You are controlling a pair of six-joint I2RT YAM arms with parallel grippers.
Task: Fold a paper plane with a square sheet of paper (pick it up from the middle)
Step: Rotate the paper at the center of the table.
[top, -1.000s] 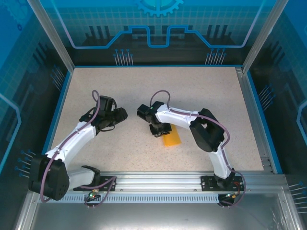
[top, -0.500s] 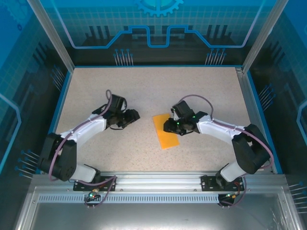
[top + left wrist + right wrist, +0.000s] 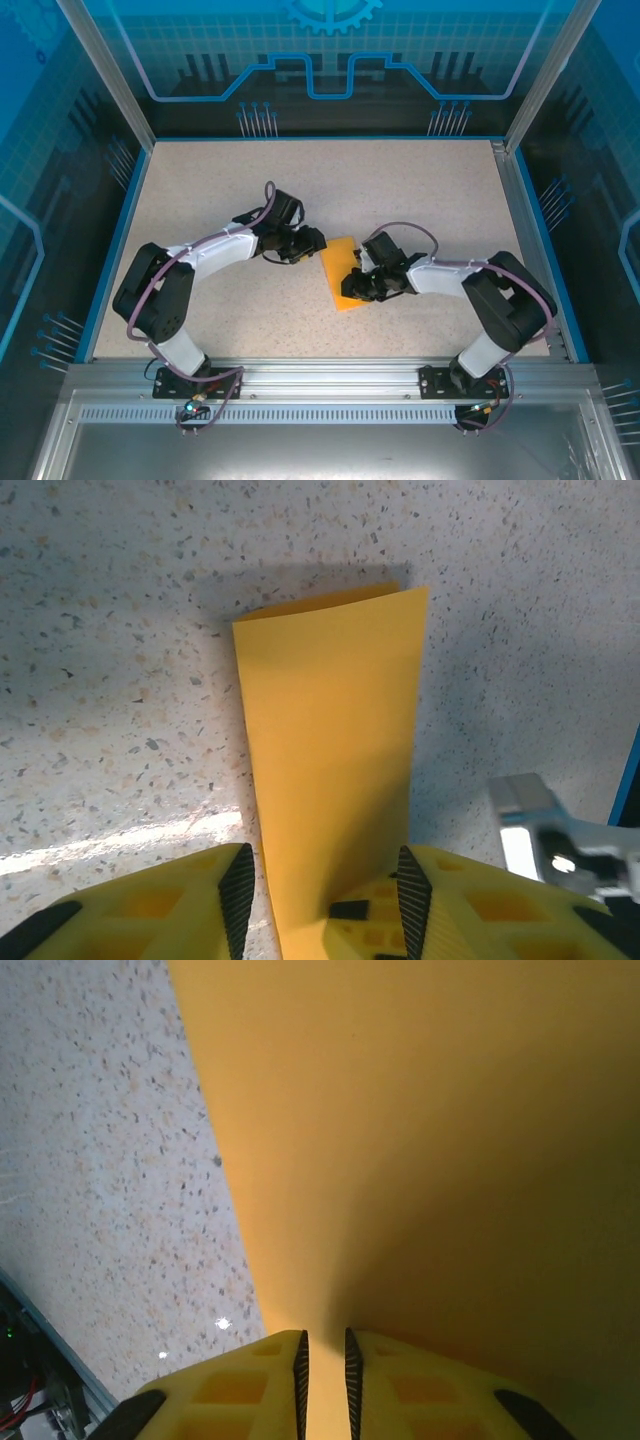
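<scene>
The square sheet of paper (image 3: 338,262) is an orange-yellow strip, folded narrow, lying mid-table. My left gripper (image 3: 318,243) sits at its upper left end. In the left wrist view the sheet (image 3: 330,730) runs away from the left gripper (image 3: 325,900), whose jaws stand open astride its near end; a sliver of table shows beside the left pad. My right gripper (image 3: 352,287) rests on the strip's right side. In the right wrist view the sheet (image 3: 420,1140) spreads beyond the right gripper (image 3: 323,1370), whose jaws are drawn close with paper between the pads.
The speckled table (image 3: 300,190) is ringed by blue walls and metal posts. An aluminium rail (image 3: 330,375) carries both arm bases at the near edge. Part of the right arm (image 3: 545,830) shows at the right of the left wrist view.
The left gripper has travelled right, up to the paper's end. The right arm swung off the sheet to its right side, then came back onto its edge with narrower jaws.
</scene>
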